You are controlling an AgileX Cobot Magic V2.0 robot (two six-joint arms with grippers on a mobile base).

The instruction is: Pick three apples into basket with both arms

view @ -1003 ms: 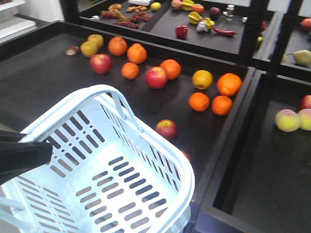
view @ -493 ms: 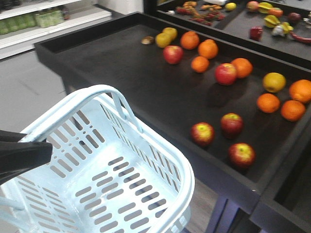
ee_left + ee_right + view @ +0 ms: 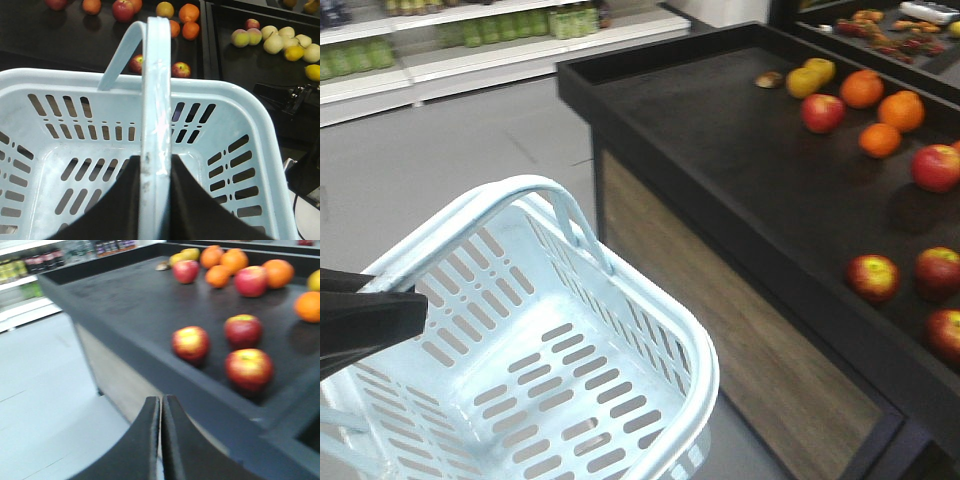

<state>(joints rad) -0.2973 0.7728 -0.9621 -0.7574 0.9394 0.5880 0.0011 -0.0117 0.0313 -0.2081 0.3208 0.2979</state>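
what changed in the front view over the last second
The view swung left: the fruit table with the three apples slid to the frame's right, and floor and drink shelves came into sight. Nothing was picked or let go. The basket stays empty, same spot, handle in the left claw; the right claw is shut, empty.

No text or label can be read.

A shop: stocked shelves, fruit display table, shopping basket.
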